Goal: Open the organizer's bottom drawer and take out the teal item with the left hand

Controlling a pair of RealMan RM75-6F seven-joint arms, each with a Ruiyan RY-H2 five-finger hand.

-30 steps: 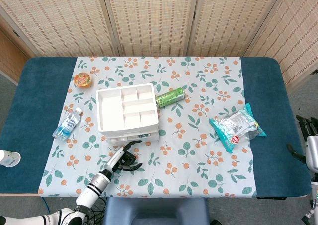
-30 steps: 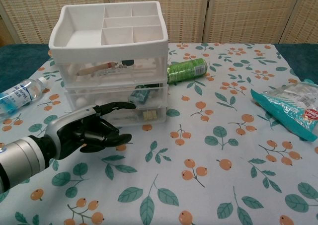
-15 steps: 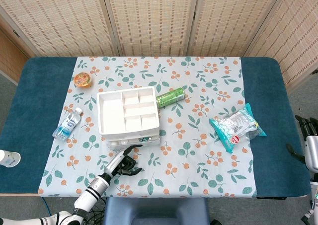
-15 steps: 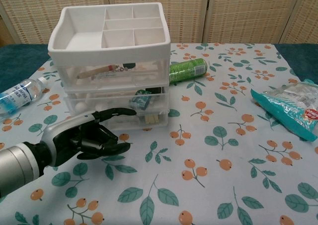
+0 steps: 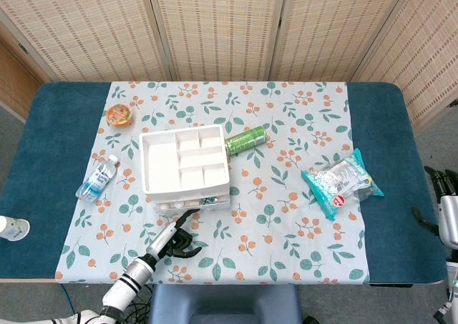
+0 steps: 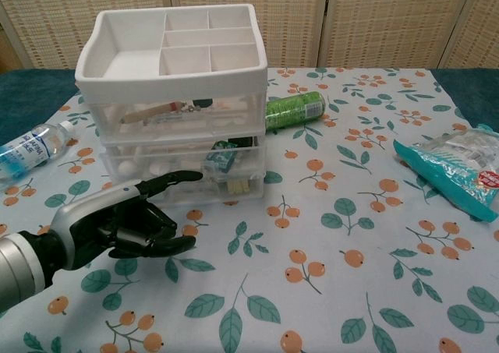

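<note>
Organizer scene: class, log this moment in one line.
left hand: empty, before organizer | bottom drawer: not clearly open | teal item: inside | right hand: idle

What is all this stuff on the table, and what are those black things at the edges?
Organizer: one, white, three clear drawers, left of centre.
Teal item: one, inside a lower drawer.
Can: one, green, lying beside the organizer.
Water bottle: one, clear, blue label, lying at far left.
Snack bag: one, teal and silver, at right.
Small cup: one, orange, back left.
Tablecloth: one, white with leaf and orange fruit print.
Left hand: black and silver, one finger reaching toward the drawers, holding nothing.
Right hand: black, at the table's right edge.
</note>
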